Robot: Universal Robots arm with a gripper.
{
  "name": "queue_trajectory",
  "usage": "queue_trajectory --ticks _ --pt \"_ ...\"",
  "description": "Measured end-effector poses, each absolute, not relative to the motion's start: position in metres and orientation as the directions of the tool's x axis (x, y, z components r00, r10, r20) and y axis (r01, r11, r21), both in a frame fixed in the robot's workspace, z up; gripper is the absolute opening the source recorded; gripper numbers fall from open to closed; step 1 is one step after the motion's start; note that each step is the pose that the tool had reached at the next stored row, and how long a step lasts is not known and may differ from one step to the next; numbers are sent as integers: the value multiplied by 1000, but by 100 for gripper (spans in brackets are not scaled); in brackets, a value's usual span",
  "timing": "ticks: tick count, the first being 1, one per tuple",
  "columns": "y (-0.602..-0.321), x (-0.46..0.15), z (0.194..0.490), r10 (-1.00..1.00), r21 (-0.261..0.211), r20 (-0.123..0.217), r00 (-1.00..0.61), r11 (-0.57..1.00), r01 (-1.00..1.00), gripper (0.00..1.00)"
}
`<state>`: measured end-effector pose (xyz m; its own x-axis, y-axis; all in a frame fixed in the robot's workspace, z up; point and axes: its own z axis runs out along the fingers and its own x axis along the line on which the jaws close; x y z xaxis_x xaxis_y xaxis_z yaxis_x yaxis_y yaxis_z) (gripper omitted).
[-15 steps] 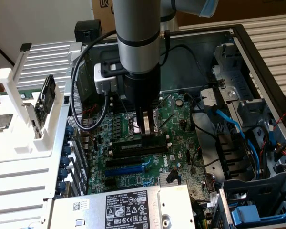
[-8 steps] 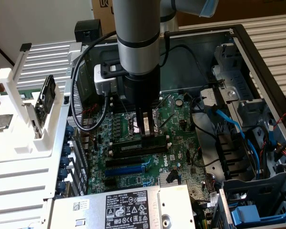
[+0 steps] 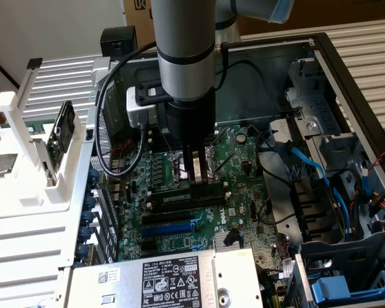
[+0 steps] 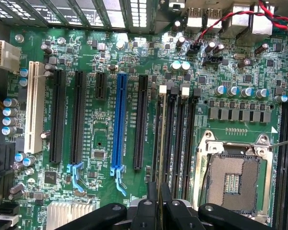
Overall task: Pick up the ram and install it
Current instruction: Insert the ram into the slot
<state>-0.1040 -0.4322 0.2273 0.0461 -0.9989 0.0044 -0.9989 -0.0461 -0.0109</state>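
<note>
Between the blue slot and the processor socket, the ram stands on edge along the black memory slots, with the hand clenched on its upper edge. Done well, I judge, this step means holding the stick square over one slot, matching the notch and pressing evenly so both end clips catch. The exterior view shows its full length and label. The wrist view shows it edge-on against the slots.

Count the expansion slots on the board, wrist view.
6, side by side in one row: white slot, black slot, second black slot, short black slot, blue slot, third black slot. None looks hidden.
</note>
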Motion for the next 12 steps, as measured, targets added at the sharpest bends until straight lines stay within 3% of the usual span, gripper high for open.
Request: queue_trajectory --ticks 12 --pt "-432 -104 225 -999 -11 4 45 -45 -999 13"
